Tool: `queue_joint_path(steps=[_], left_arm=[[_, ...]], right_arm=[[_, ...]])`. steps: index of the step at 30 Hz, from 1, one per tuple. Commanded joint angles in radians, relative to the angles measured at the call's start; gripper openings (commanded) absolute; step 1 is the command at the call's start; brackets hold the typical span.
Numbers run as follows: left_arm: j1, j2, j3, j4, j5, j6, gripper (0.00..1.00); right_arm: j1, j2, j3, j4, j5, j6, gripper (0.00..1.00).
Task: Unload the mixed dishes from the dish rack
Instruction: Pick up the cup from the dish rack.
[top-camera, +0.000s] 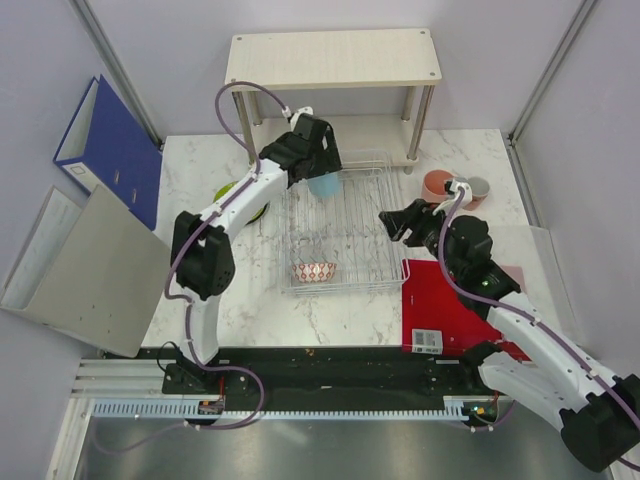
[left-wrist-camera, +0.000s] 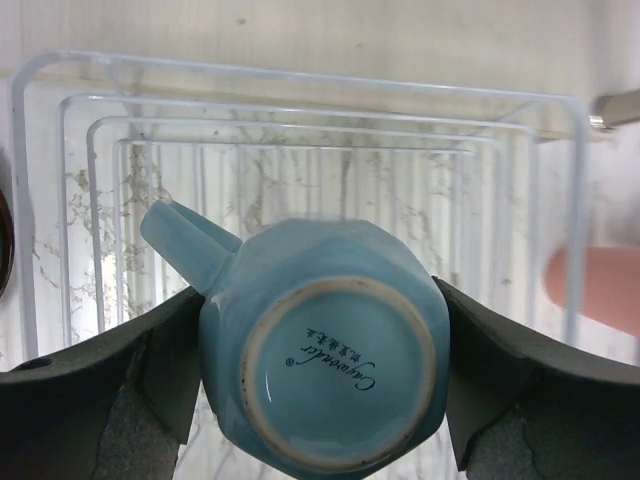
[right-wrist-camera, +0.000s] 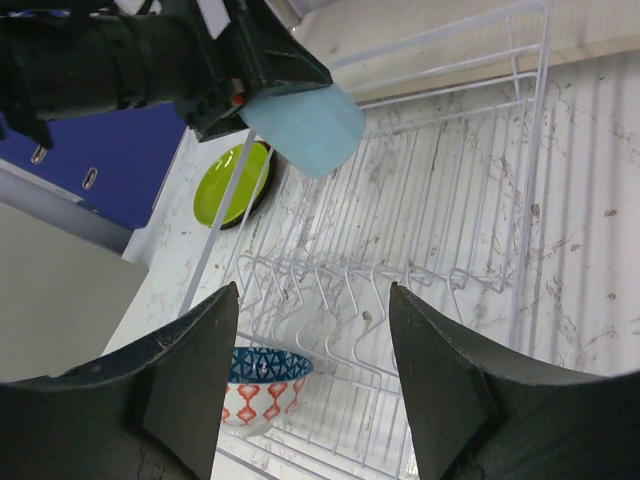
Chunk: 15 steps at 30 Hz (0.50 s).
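Observation:
The silver wire dish rack (top-camera: 350, 215) stands mid-table. My left gripper (top-camera: 320, 170) is shut on the light blue cup (top-camera: 323, 185) and holds it over the rack's far left part. In the left wrist view the cup (left-wrist-camera: 325, 350) shows its base, handle to the upper left, pinched between both fingers (left-wrist-camera: 150, 370). The small red-white and blue bowl (top-camera: 314, 271) sits in the rack's near left corner. My right gripper (top-camera: 393, 224) is open and empty over the rack's right side. It faces the bowl (right-wrist-camera: 262, 385), the rack (right-wrist-camera: 430, 230) and the held cup (right-wrist-camera: 305, 125).
The lime-green plate (top-camera: 240, 200) lies on a dark plate left of the rack. The pink cup (top-camera: 437, 185) and a small mug (top-camera: 477, 188) stand right of it. A red mat (top-camera: 445, 300) lies front right. The wooden shelf (top-camera: 335, 60) is behind, and a blue binder (top-camera: 110, 150) at left.

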Motion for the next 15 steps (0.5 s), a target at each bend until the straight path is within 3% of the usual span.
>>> queue_joint_path(steps=[1, 6, 8, 9, 15], left_arm=[[0.002, -0.183, 0.010, 0.089, 0.136, 0.029, 0.02], [0.025, -0.318, -0.082, 0.185, 0.429, -0.023, 0.02], [0.041, -0.367, -0.185, 0.305, 0.542, -0.061, 0.02], [0.065, -0.410, -0.270, 0.354, 0.667, -0.125, 0.02], [0.139, -0.519, -0.625, 0.988, 1.041, -0.478, 0.02]], right_arm=[[0.003, -0.036, 0.050, -0.020, 0.073, 0.019, 0.70], [0.002, -0.068, 0.022, -0.029, 0.090, 0.037, 0.69], [0.003, -0.097, 0.013, -0.034, 0.101, 0.032, 0.69], [0.002, -0.107, 0.012, -0.037, 0.106, 0.028, 0.69], [0.002, -0.183, -0.019, -0.049, 0.095, 0.008, 0.69]])
